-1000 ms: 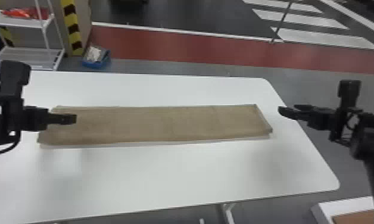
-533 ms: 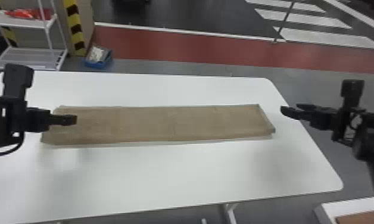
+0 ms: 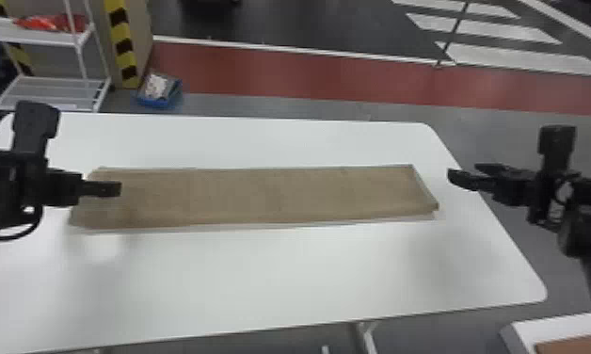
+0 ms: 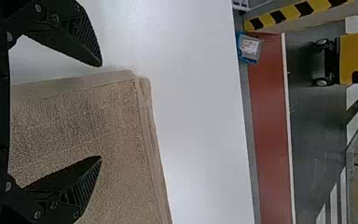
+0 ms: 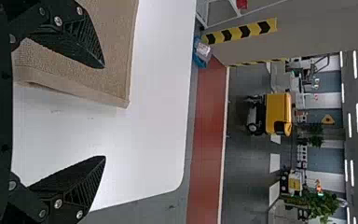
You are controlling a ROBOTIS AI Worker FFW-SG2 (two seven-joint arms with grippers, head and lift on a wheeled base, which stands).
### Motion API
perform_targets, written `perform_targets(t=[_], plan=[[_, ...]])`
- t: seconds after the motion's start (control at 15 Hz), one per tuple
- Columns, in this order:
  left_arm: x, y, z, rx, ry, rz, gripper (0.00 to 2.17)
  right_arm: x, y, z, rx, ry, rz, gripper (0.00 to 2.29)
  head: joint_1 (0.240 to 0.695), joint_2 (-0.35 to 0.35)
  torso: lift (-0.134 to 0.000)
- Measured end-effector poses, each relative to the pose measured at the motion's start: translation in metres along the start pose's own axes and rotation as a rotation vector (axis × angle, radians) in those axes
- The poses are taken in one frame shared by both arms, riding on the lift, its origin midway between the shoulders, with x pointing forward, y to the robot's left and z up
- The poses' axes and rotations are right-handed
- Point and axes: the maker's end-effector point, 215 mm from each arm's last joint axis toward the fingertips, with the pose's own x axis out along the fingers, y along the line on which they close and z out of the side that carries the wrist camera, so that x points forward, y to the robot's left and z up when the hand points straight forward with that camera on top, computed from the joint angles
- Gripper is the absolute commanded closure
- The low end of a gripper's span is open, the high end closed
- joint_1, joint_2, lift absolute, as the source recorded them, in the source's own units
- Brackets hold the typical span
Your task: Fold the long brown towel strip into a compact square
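Note:
The brown towel strip (image 3: 261, 195) lies flat and long across the table. My left gripper (image 3: 115, 189) is over its left end; in the left wrist view this gripper (image 4: 100, 112) stands open above the towel's corner (image 4: 126, 84), holding nothing. Past the towel's right end, near the table's right edge, is my right gripper (image 3: 454, 174). In the right wrist view the right gripper (image 5: 105, 112) is also open and empty, one finger over the towel end (image 5: 107, 60) and the other over bare tabletop.
The white table (image 3: 261, 282) has rounded right corners. Behind it on the floor sits a blue bin (image 3: 159, 92), with a white shelf rack (image 3: 50, 89) at the back left. A white box (image 3: 553, 329) stands low at the front right.
The table and towel sit very slightly farther right in the head view than in the earlier frames. Both arms look nearly unchanged, and the towel keeps its shape.

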Motion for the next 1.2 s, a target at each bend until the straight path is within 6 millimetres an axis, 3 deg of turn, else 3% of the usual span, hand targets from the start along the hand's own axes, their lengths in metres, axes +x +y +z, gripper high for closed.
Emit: perform_targets(t=[0.33, 0.67, 0.93, 1.13, 1.2], plan=[[-0.002, 0.002, -0.006, -0.009, 0.003, -0.004, 0.20, 0.013, 0.015, -0.017, -0.047, 0.048, -0.005, 0.22, 0.695, -0.182, -0.120], [-0.022, 0.005, -0.030, -0.048, 0.042, -0.030, 0.20, 0.028, 0.039, -0.043, -0.056, 0.082, 0.021, 0.22, 0.695, -0.158, -0.120], [-0.028, 0.013, -0.045, -0.063, 0.064, -0.026, 0.20, 0.036, 0.043, -0.060, -0.073, 0.117, -0.008, 0.22, 0.695, -0.145, -0.120], [-0.030, 0.018, -0.051, -0.067, 0.069, -0.026, 0.21, 0.039, 0.046, -0.070, -0.068, 0.147, -0.009, 0.35, 0.695, -0.140, -0.120], [-0.031, 0.019, -0.052, -0.068, 0.070, -0.027, 0.26, 0.040, 0.048, -0.072, -0.065, 0.156, -0.004, 0.53, 0.695, -0.138, -0.120]])
